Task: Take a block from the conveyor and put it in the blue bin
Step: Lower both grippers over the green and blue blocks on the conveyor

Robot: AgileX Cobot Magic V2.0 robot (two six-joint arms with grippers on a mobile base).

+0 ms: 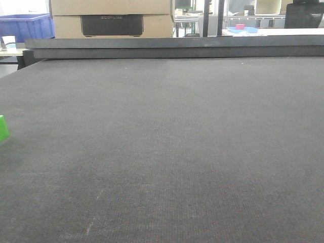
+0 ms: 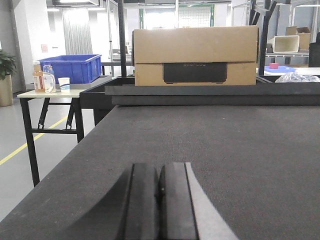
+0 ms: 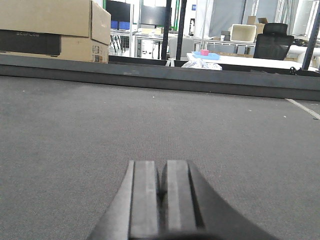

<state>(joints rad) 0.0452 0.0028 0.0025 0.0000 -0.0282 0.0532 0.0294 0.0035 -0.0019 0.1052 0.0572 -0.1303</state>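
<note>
The conveyor (image 1: 167, 152) fills almost the whole exterior view as a wide, dark grey woven belt. The dark metal rail (image 1: 172, 48) is seen along the far edge of the conveyor.

The block (image 1: 3, 127) is located on the conveyor surface at the conveyor's left edge, as seen in the exterior view, roughly midway between the near edge and the far rail. Only part of the bright green block is shown, because it is cut off by the frame border. It is not touched by either gripper.

The blue bin (image 2: 72, 67) is positioned off the conveyor, beyond its far left corner, behind a folding table (image 2: 50, 93) on which a paper cup (image 2: 64, 83) and a bottle (image 2: 39, 79) are placed.

A cardboard box (image 2: 195, 55) is seen directly behind the conveyor's far rail. A small pink object (image 3: 204, 52) is seen well beyond the conveyor's far right end.

The left gripper (image 2: 161, 200) is held low over the conveyor, with its fingers pressed together and nothing between them. The right gripper (image 3: 162, 200) is likewise held low over the conveyor, fingers brought together with nothing held.
</note>
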